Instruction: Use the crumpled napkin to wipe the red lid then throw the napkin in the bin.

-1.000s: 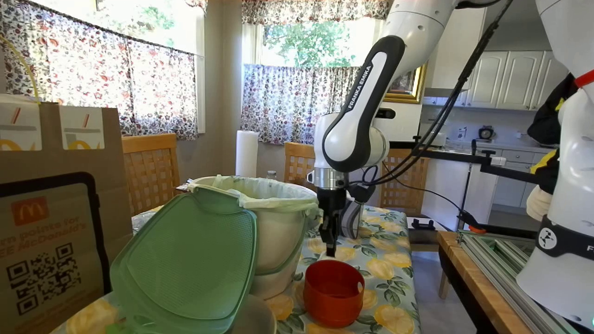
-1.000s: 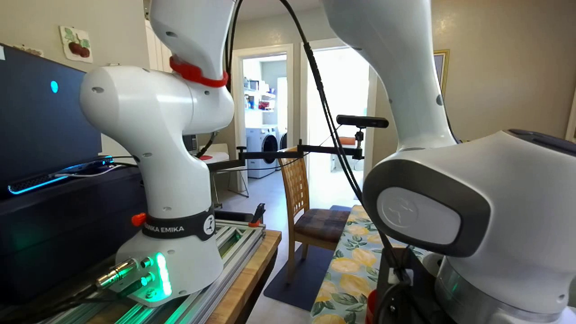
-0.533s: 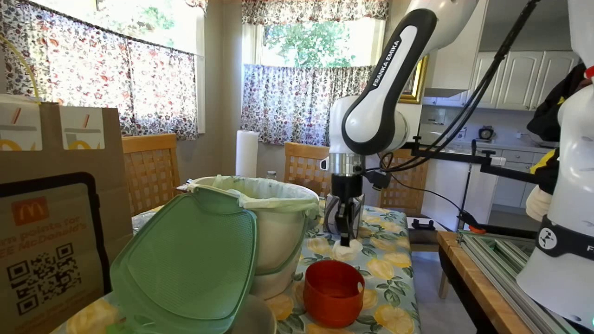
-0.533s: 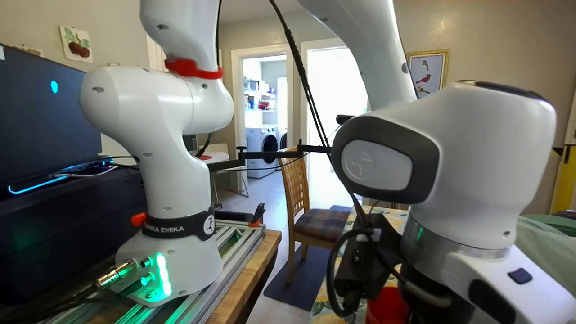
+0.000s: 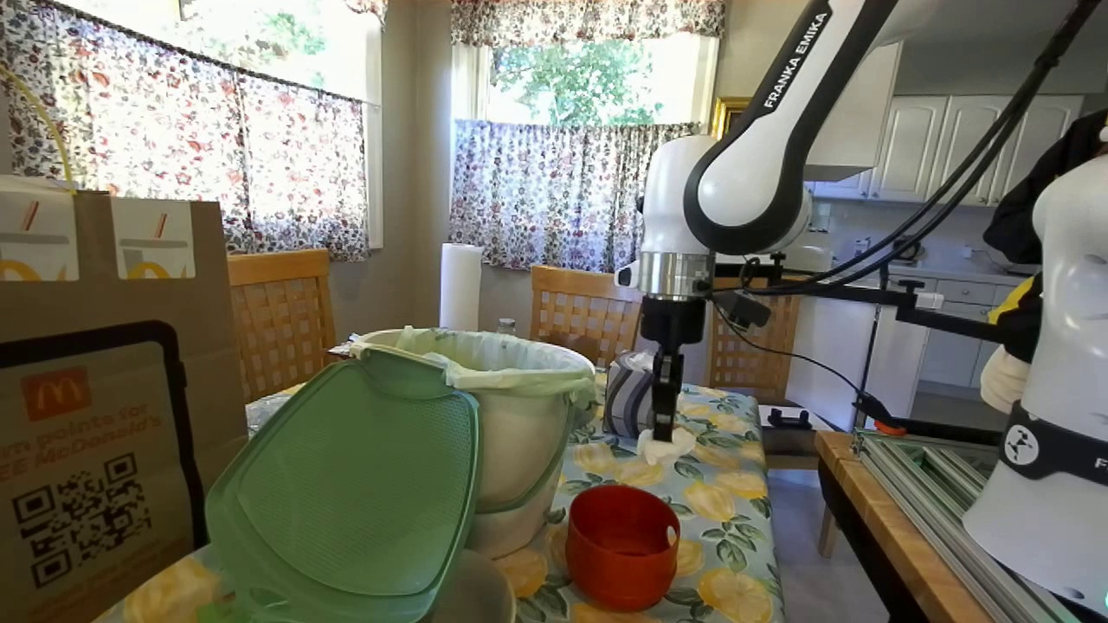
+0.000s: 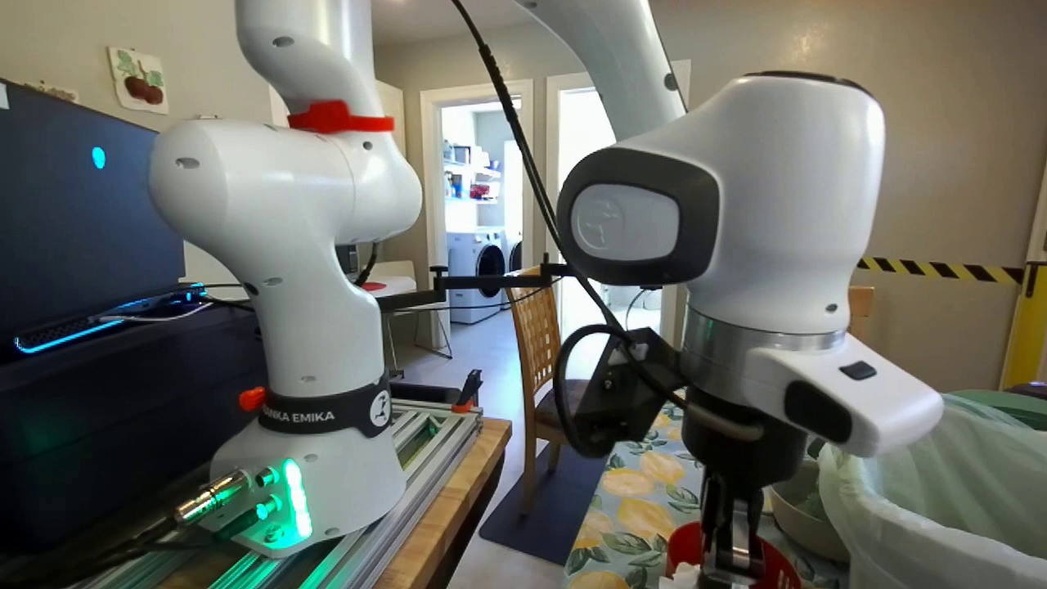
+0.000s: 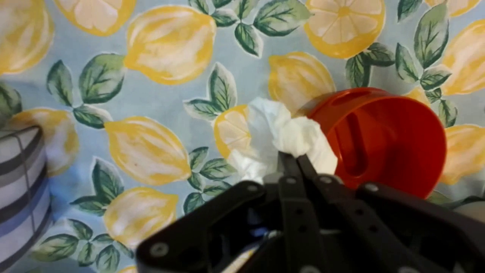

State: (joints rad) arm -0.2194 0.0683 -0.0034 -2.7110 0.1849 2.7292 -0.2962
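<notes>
The crumpled white napkin is pinched at my gripper's tips, above the tablecloth. In the wrist view, the shut fingertips hold the napkin, which overlaps the left edge of the red lid. The round red-orange lid lies hollow side up with a high rim, in front of the gripper. In an exterior view the arm partly hides the lid. The pale bin, lined with a whitish bag, stands left of the gripper. Its pale green cover leans against it.
A striped grey and white object stands behind the gripper; it also shows in the wrist view. A bowl sits beside the bin. A brown McDonald's bag and a paper towel roll stand farther off.
My gripper has moved away from the red lid, carrying the napkin. It goes right and up in an exterior view. The lid, bin and cover have not moved.
</notes>
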